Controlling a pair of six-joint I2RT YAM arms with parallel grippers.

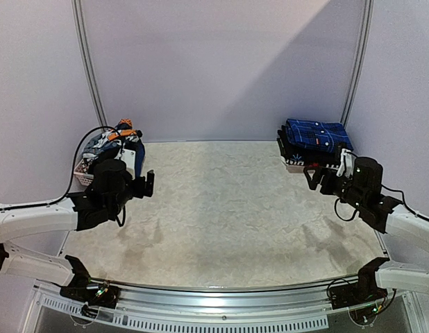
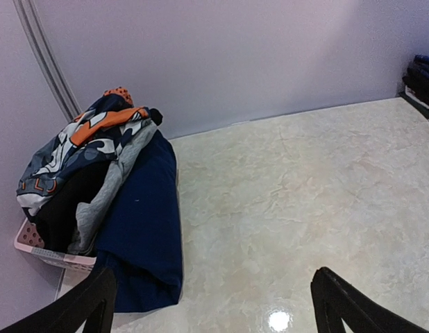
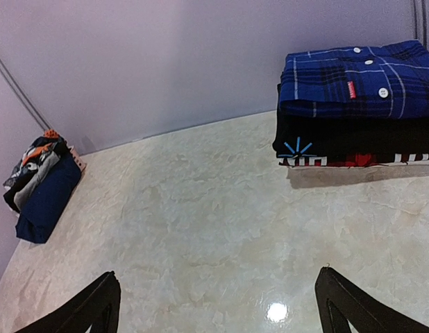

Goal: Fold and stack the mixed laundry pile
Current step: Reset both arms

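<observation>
Pale marbled tabletop (image 1: 221,208) carries a neat folded stack (image 3: 353,135) under a blue plaid shirt (image 3: 353,80) at two o'clock, a rumpled multicoloured garment heap (image 2: 96,166) awaits folding at ten, and left claw (image 2: 213,272) and right claw (image 3: 217,273) gape wide, empty.

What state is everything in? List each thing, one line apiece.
left tool: open, empty, above the table.
right tool: open, empty, above the table.
laundry pile: unfolded, heaped in the basket at the far left corner.
navy garment: spilling over the basket's side onto the table.
basket: upright, overfull.
folded stack: neat, at the far right corner, blue plaid shirt on top.
</observation>
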